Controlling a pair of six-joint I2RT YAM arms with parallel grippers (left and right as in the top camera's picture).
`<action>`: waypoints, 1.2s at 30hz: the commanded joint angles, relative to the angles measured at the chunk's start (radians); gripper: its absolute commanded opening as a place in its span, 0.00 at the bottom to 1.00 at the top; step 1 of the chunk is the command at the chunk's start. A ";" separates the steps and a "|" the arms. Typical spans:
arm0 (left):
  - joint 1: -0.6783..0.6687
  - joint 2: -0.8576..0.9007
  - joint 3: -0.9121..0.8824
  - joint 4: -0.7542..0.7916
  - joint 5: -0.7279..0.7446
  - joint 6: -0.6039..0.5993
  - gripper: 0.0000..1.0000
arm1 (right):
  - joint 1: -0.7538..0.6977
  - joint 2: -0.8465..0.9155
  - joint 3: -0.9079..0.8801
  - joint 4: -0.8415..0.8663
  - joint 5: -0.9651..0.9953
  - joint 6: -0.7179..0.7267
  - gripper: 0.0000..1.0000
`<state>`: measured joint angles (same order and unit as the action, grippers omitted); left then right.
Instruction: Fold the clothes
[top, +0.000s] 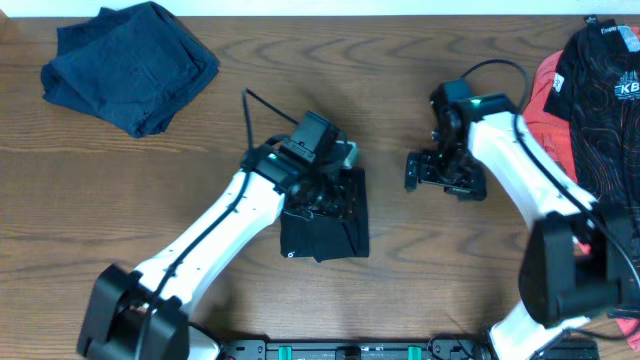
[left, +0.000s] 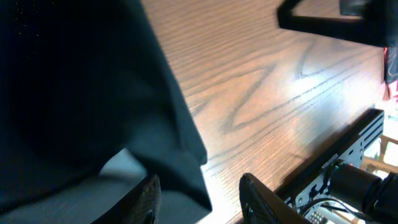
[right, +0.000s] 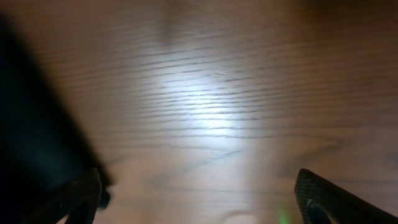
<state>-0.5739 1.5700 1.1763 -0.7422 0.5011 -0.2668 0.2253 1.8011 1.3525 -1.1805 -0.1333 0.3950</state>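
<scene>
A black garment (top: 335, 232) lies folded into a small rectangle at the table's middle. My left gripper (top: 322, 198) hovers over its upper part. In the left wrist view the black fabric (left: 74, 93) fills the left side. Its edge lies below the part-open fingers (left: 202, 202), which do not clamp it. My right gripper (top: 413, 171) is open and empty over bare wood just right of the garment. In the right wrist view its fingers (right: 199, 199) stand wide apart over the table.
A crumpled navy garment (top: 130, 65) lies at the back left. A coral-pink garment (top: 545, 95) and a black one with red lines (top: 605, 100) are piled at the right edge. A black rail (top: 340, 350) runs along the front edge.
</scene>
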 joint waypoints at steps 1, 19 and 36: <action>0.044 -0.134 0.071 -0.031 -0.126 -0.038 0.44 | -0.006 -0.098 0.007 0.026 -0.195 -0.138 0.97; 0.404 -0.327 0.069 -0.370 -0.278 -0.111 0.76 | 0.263 -0.013 0.007 0.274 -0.258 -0.130 0.95; 0.403 -0.308 0.066 -0.376 -0.278 -0.089 0.77 | 0.297 0.077 0.006 0.338 -0.301 -0.123 0.15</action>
<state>-0.1764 1.2533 1.2488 -1.1152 0.2325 -0.3672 0.5137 1.8591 1.3537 -0.8471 -0.4305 0.2638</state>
